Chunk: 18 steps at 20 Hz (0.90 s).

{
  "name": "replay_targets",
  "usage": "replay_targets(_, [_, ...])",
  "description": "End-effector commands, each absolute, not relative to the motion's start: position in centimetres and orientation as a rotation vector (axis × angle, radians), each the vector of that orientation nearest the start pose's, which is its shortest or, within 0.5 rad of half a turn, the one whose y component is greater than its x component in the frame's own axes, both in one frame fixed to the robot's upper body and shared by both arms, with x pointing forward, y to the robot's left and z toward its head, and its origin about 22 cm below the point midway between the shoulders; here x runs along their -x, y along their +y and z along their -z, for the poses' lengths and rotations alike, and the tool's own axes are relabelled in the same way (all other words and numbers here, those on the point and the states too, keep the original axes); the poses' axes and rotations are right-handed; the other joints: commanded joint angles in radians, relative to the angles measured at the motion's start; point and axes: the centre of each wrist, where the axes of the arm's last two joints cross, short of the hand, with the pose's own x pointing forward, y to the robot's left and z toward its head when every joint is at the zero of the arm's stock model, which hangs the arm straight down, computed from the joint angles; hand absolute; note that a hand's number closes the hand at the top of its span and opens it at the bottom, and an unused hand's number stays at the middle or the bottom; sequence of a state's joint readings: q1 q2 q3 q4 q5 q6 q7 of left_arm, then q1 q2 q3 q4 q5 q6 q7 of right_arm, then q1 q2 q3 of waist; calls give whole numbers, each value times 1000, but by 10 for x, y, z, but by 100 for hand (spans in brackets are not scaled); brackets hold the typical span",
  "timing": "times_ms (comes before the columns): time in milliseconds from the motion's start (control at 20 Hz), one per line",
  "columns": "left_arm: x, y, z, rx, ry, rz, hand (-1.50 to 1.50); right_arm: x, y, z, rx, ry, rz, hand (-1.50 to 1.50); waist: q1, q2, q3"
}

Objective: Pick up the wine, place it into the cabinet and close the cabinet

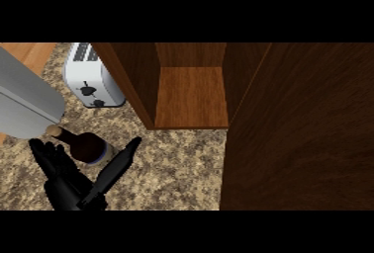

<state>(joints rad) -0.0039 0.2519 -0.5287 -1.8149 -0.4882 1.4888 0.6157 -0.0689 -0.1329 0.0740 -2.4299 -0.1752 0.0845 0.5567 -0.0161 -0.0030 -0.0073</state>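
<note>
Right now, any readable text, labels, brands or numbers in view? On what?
None readable.
Wine bottle: a blue band low on it, no lettering to make out.
Toaster: dark knobs on its front, no markings legible.
Cabinet: plain wood, no signs.

Wine bottle [85, 145]: dark brown with a tan top. Cabinet [191, 94]: reddish-brown wood grain; its door [300, 128] is darker brown. Counter [171, 168]: speckled beige granite pattern; toaster [91, 79]: silver-white with black knobs.
</note>
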Motion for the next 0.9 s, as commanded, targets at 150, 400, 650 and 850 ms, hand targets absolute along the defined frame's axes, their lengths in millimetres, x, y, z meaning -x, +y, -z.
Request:
replay_targets(150, [-208,155,-43,-733,-1546,-779,-150,-140,-225,-205,-274,-1937,-287,-150,-1,1,0])
replay_targets(400, [-217,160,-44,-718,-1519,-782,-150,-141,-220,-210,-260,-1953,-289,-150,-6,2,-1])
replay_targets(650, [-211,155,-39,-735,-1535,-772,-150,-141,-220,-207,-257,-1940,-298,-150,-9,0,-3])
replay_targets(850, [-213,155,-47,-724,-1577,-791,-150,-145,-221,-210,-265,-1943,-296,-150,-6,0,-3])
